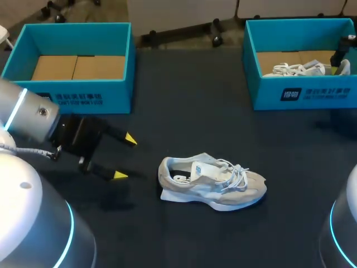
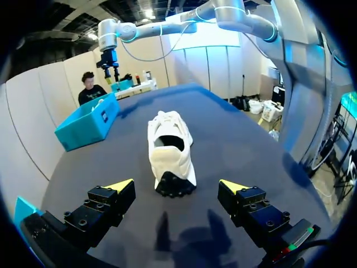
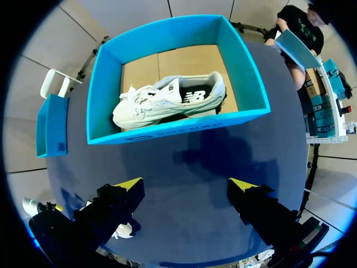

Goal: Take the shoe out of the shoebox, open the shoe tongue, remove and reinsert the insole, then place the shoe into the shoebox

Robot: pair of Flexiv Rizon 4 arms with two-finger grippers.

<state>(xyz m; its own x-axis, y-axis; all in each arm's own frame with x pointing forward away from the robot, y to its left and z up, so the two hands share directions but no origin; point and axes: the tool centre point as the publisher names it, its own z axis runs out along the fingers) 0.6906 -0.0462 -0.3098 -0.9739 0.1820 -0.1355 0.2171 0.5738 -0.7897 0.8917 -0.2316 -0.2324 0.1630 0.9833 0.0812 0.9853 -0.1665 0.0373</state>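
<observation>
While the left gripper hung low over the dark table with its fingers spread wide and nothing between them, a pale shoe stood on its sole near the table's middle, outside both boxes. Left wrist view: heel faced the gripper, shoe ahead of the yellow tips and apart from them. Left shoebox showed only its cardboard floor. Right shoebox held a second shoe, white, standing on its sole along the box floor. Right gripper hung above that box's near wall, looking down, fingers likewise parted, gripping nothing and clear of the box.
</observation>
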